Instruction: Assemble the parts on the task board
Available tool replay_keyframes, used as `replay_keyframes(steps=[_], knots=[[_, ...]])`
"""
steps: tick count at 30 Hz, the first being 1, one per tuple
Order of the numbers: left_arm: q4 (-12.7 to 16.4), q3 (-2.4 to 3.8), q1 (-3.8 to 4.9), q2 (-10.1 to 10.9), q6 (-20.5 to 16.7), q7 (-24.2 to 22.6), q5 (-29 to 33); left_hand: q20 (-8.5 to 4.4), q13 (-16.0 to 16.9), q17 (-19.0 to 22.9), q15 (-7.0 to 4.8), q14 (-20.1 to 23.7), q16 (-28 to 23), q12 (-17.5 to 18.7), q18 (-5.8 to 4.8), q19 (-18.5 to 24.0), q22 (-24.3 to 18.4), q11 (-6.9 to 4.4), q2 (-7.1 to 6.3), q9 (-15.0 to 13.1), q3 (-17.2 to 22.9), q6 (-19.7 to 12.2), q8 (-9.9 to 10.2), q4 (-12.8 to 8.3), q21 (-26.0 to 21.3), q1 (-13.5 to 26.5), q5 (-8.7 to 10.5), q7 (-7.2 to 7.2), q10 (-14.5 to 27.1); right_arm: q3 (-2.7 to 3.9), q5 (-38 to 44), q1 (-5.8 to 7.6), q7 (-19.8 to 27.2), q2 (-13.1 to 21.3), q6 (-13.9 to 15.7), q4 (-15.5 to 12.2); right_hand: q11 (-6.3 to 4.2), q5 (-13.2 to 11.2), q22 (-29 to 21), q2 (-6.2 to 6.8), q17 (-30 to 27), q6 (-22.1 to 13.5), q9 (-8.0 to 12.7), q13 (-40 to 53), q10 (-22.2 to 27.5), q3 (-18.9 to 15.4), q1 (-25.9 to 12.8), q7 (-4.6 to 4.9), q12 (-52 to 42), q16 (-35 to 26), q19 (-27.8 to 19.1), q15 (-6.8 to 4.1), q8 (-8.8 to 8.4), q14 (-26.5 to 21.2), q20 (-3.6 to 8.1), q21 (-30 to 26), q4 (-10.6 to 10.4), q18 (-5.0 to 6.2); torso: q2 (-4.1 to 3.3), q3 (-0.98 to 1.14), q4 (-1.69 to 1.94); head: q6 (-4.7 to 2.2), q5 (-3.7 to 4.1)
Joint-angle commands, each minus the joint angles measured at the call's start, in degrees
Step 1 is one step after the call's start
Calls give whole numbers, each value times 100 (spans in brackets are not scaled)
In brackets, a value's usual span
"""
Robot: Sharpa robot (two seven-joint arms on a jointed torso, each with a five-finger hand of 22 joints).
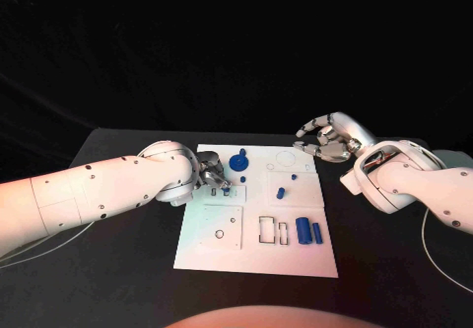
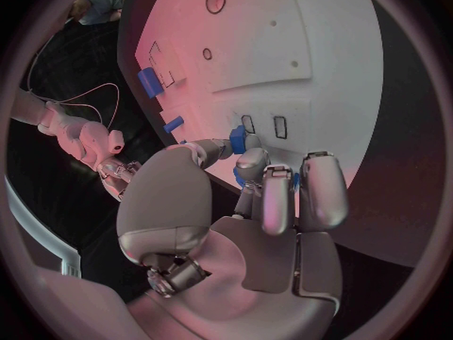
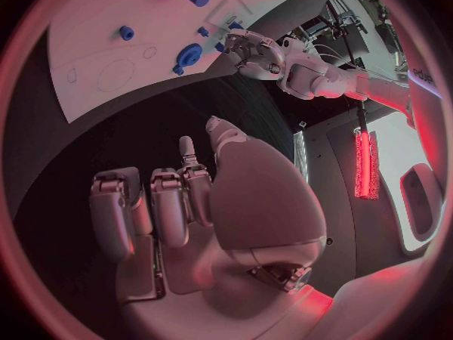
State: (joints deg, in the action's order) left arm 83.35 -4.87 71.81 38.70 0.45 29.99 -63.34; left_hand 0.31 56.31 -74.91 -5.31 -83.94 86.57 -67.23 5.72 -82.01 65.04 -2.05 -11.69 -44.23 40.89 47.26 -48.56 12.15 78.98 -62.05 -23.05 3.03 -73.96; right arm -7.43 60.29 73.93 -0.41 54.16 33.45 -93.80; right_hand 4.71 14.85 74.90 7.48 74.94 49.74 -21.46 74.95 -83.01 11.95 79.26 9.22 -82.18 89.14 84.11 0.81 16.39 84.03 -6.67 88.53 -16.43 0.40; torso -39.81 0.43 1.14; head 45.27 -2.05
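The white task board [image 1: 296, 256] lies mid-table. My left hand [image 1: 209, 171] hovers over its left edge, beside two small slots [image 2: 280, 126]. Its thumb and fingers close round a small blue part [image 2: 238, 139], mostly hidden by them. A round blue part [image 1: 238, 162] stands just beyond that hand. A small blue peg [image 1: 294, 177] and a short blue piece [image 1: 280, 193] stand in the raised middle plate. Two blue blocks [image 1: 303, 231] stand near the board's front right. My right hand [image 1: 330, 139] hovers over the far right corner, fingers loosely curved and apart, holding nothing.
Black tabletop [image 1: 394, 273] surrounds the board on all sides. A thin white cable [image 1: 426, 239] runs along my right arm. Outlined empty recesses [image 1: 266, 230] sit left of the blue blocks, and a round hole [image 1: 219, 234] marks the board's front left plate.
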Motion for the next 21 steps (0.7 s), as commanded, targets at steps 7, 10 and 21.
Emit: replay_keyframes(steps=[7, 10, 21], knots=[[78, 2, -38, 35, -175, -53, -188, -23, 9, -979, -35, -481, 43, -27, -115, -7, 19, -18, 32, 4, 1218, 112, -44, -1165, 27, 21, -23, -98, -43, 1, 5, -9, 57, 1, -7, 5, -31, 31, 1351, 10, 1178, -32, 6, 775, 6, 21, -46, -3, 17, -29, 458, -52, 18, 515, 30, -38, 1, 18, 6, -4, 7, 37, -5], [89, 2, -62, 42, -162, -51, -319, -25, 13, -985, -36, -482, 47, -30, -116, -9, 24, -20, 28, 2, 1222, 113, -45, -1167, 30, 23, -23, -99, -47, 1, 4, -11, 57, 3, -8, 6, -31, 31, 1351, 10, 1178, -32, 6, 775, 6, 21, -46, -3, 17, -29, 458, -52, 18, 515, 30, -38, 1, 18, 8, -6, 5, 49, -15], [83, 1, -191, 3, -224, -59, -643, -28, 18, -988, -39, -483, 50, -35, -121, -17, 48, -22, 19, -3, 1230, 115, -49, -1172, 41, 28, -24, -101, -52, 1, 1, -17, 63, 5, -12, 9, -33, 40, 1352, 18, 1178, -29, 7, 777, 1, 50, -62, -6, 13, -30, 460, -55, 34, 516, 32, -37, 1, 18, 5, 0, -11, 47, -17]])
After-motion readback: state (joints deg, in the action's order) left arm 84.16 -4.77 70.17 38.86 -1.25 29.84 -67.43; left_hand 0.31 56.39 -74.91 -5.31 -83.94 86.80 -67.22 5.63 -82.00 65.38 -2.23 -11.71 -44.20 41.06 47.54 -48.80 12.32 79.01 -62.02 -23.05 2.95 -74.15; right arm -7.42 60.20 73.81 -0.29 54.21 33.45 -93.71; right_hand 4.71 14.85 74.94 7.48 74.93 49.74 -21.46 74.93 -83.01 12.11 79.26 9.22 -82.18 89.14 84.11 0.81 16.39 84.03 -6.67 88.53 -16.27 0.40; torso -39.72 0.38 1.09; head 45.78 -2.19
